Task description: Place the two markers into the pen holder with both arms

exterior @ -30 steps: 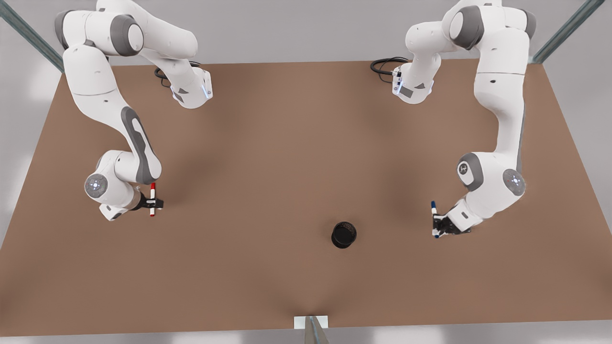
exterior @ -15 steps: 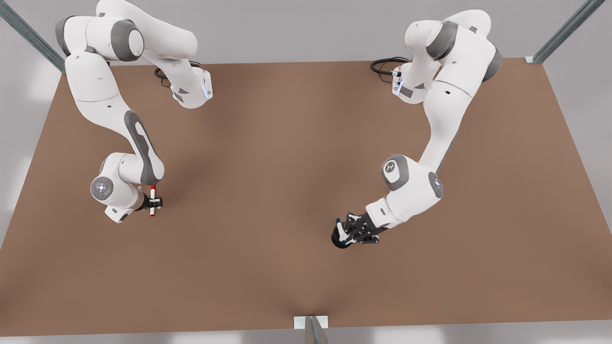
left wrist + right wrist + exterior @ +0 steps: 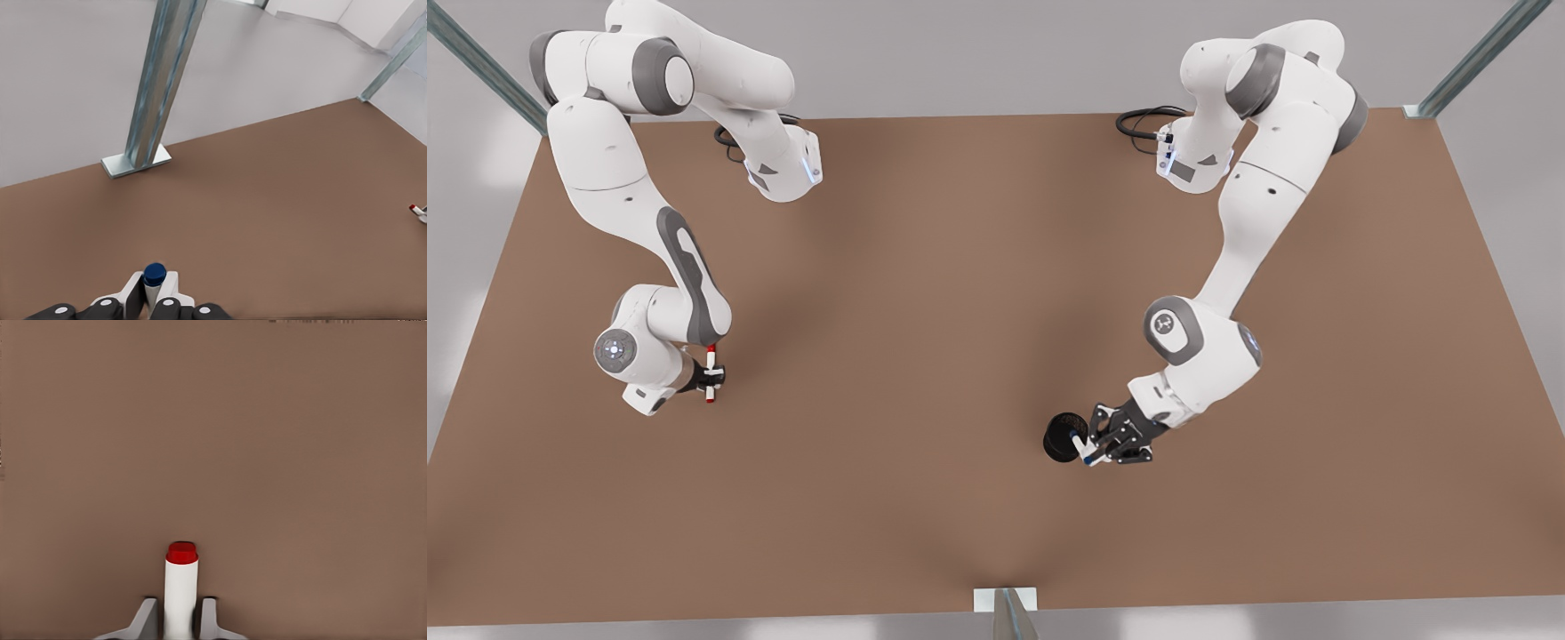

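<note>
Two markers are held, only the red one clear of the one pen holder; neither is seen inside. The blue marker is pinched by the left gripper at the rim, the red marker by the waiting right gripper well apart above the tabletop.

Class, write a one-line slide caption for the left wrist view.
Left gripper holds the blue-capped marker above the brown table.
</note>
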You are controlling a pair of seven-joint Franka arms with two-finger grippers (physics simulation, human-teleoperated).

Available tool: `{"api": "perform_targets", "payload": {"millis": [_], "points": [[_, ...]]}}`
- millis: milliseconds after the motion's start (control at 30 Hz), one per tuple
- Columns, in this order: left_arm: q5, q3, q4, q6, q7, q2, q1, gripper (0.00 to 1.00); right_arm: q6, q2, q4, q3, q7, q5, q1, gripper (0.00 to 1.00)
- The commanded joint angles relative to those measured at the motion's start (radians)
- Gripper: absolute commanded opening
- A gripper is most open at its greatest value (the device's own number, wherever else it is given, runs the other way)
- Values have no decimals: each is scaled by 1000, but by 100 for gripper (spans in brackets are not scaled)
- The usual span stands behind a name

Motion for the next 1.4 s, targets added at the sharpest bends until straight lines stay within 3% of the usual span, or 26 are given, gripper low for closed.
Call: {"api": "perform_targets", "payload": {"millis": [0,100,167,200,267,333,400,467,500,567,733,933,1267,1333,1367], "points": [[-9,-1,-20,20,447,-5,-4,100,-1,-1,0,0,-59,-4,-1,28],[-7,-4,-42,4,481,-22,-12,100,-2,-1,2,0,-59,-4,-1,23],[54,32,36,-138,178,-24,2,100,-4,-1,2,0,-57,-2,-1,21],[304,80,177,-354,-227,-1,-6,100,-4,-2,2,0,-57,-2,-1,21],[743,114,227,-639,-812,-48,36,100,-10,-8,14,3,-59,-2,-1,21],[947,189,228,-1023,-830,-212,102,100,-13,-31,28,20,-56,-1,-1,21],[943,203,221,-1223,-933,-389,92,100,-14,-76,68,75,-42,2,1,21],[921,379,99,-1221,-965,-548,-61,100,-14,-88,132,115,-42,2,1,21],[886,407,93,-1226,-1023,-559,-76,100,-14,-88,151,144,-8,7,-1,21],[834,413,95,-1276,-1165,-554,-84,100,-14,-91,230,241,59,16,1,21],[814,413,104,-1303,-1202,-498,-86,100,-16,-80,352,377,228,15,16,21],[824,413,126,-1269,-1282,-430,-82,100,-63,-62,490,377,494,11,208,21],[827,415,124,-1247,-1280,-413,-79,100,19,213,930,362,673,7,470,21],[827,415,125,-1247,-1278,-413,-79,100,61,260,993,333,698,7,538,21],[827,415,124,-1247,-1278,-413,-79,100,68,323,1091,279,741,7,605,21]]}}
